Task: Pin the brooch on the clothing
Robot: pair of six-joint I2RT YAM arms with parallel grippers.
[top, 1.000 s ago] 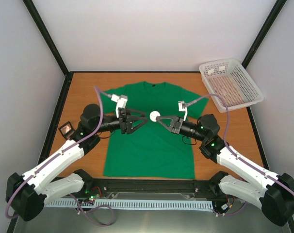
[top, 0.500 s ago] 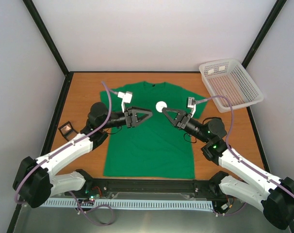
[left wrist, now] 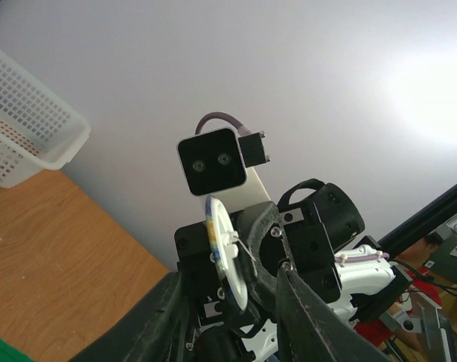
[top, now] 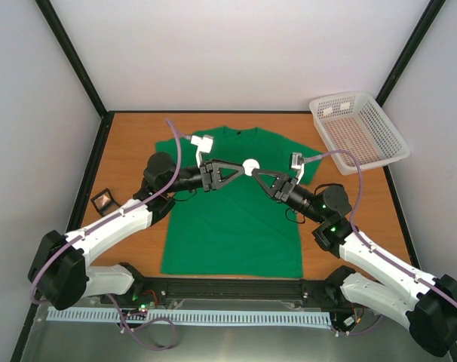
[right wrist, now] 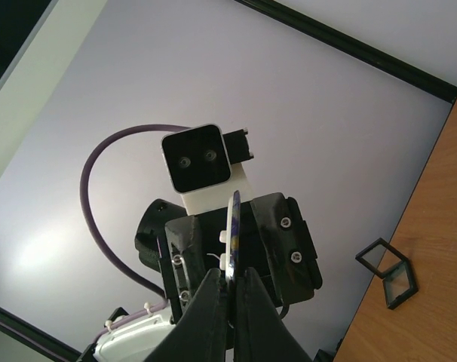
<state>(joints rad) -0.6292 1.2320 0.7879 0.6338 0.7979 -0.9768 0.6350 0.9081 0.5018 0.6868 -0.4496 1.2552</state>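
Brooch (top: 249,167) is pinched in your right claw (top: 256,173) over the shirt (top: 228,226), maybe so your open left claw (top: 241,170) can grab it

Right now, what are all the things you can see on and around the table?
T-shirt: one, bright green, lying flat in the middle of the table.
Brooch: one, whitish and round, held over the shirt's chest between the two hands.
Basket: one, white mesh, far right corner.
Small white pieces: two, inside the basket, too small to tell what they are.
Square case: one, black-framed, near the table's left edge.
Table: one, orange-brown wood.
Right hand: one, black, shut on the brooch.
Left hand: one, black, open, right beside the brooch.
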